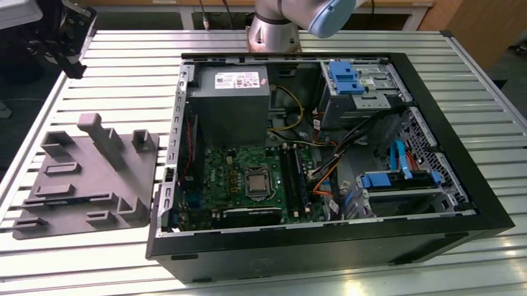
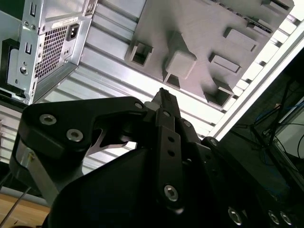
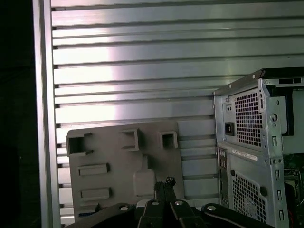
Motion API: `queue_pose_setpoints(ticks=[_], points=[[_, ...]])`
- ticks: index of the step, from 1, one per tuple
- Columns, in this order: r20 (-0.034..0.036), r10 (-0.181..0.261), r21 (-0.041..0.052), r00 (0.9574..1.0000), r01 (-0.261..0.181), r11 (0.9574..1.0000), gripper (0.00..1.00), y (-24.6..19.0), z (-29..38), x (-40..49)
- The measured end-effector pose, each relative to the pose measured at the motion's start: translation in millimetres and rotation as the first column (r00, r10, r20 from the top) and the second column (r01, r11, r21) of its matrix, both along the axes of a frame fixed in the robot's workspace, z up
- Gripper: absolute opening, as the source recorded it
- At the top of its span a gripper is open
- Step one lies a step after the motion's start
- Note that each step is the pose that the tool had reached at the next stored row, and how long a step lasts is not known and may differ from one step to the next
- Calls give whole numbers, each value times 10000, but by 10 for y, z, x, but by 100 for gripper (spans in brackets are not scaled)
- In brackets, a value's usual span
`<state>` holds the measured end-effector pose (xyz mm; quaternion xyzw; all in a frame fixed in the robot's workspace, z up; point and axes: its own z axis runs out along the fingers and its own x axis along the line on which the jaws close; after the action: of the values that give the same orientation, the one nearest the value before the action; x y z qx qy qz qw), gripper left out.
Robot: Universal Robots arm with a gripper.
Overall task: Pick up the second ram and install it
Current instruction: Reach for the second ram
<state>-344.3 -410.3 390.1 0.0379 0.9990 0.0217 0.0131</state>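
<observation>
The tool (image 3: 165,182) hangs in the air near the grey tray (image 3: 109,152), fingers pressed together, gripping nothing

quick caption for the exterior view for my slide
Open computer case on a slatted table, grey tray at the exterior view's left, claw poised beyond the tray.

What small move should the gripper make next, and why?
Probably lower toward the grey tray. The gripper hangs shut above the tray, holding nothing, and a dark slim strip, perhaps the second ram, lies in a tray groove.
</observation>
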Motion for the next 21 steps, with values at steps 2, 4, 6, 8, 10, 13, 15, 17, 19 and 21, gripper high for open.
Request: queue_pose_setpoints(ticks=[2,4,6,8,10,13,15,17,19,21], points=[[-1,-1,-1,10000,1,10000,11,-6,-1,-7],[-1,-1,0,10000,1,10000,11,-12,-2,-12],[-1,0,-1,10000,0,10000,11,-18,-3,-17],[-1,0,-1,10000,0,10000,11,-20,-4,-20],[-1,-1,0,10000,1,10000,11,-25,-5,-23],[-1,1,-1,10000,-1,10000,11,-37,-7,-28],[-1,0,-1,10000,0,10000,11,-49,-10,-32],[-1,0,0,10000,0,10000,11,-64,-14,-35],[-1,0,0,10000,0,10000,11,-83,-16,-38],[-1,0,-1,10000,0,10000,11,-101,-19,-41]])
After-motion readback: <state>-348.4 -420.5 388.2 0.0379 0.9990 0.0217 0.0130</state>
